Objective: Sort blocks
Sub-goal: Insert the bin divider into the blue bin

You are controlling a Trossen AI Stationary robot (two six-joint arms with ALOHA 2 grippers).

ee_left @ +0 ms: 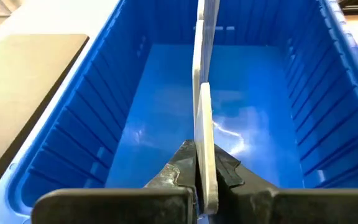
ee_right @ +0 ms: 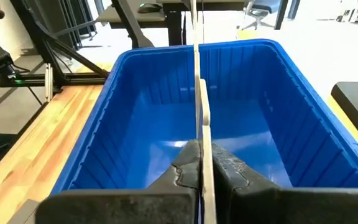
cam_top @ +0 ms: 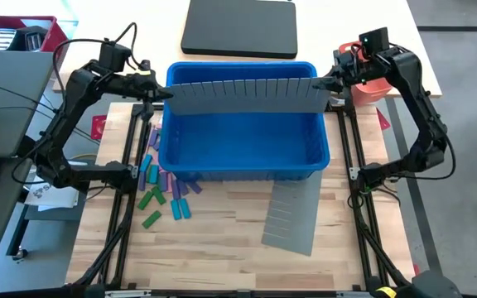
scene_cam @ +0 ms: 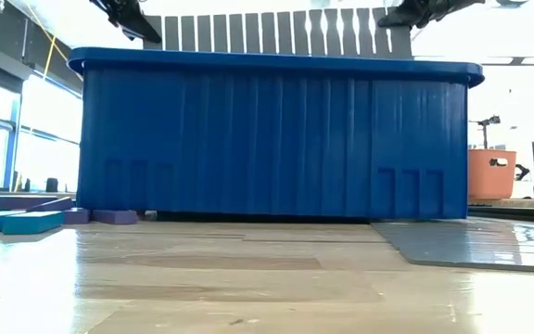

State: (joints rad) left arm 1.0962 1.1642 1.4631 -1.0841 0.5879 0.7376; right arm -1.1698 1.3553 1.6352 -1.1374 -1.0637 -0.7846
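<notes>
I find no legible text, labels, brand marks, nos. or signs in any view: nothing readable on blue bin, grey divider sheet or worktop.

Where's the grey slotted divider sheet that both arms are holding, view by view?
High: divider sheet spans the blue bin, far side.
Low: its slotted edge sticks up above the bin.
Left wrist: edge-on, centre.
Right wrist: edge-on, centre.
Shared landmark: the bin.

One blue bin, two grey divider sheets (one flat), many blocks.
</notes>
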